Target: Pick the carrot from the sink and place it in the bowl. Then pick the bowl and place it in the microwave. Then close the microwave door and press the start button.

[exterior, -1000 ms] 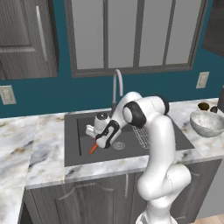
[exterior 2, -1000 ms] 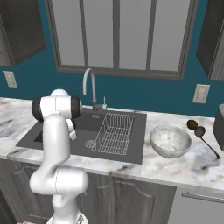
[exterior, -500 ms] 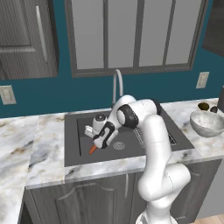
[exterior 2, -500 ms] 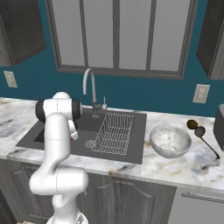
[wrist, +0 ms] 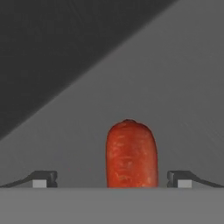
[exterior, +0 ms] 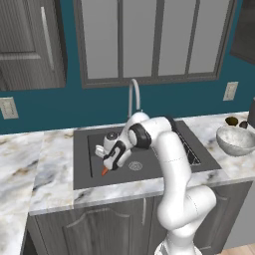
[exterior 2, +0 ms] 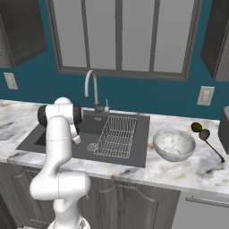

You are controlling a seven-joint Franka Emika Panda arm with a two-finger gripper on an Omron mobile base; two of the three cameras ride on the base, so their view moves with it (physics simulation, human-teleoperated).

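The gripper stood fully open down in the sink, holding nothing. The carrot lay right between its two fingertips, with a gap on each side, its length pointing away from the hand across the dark basin floor. Beyond the arm, the wire rack sat in the basin's other half. Farther off, well apart from the gripper, the bowl rested on the marble counter.
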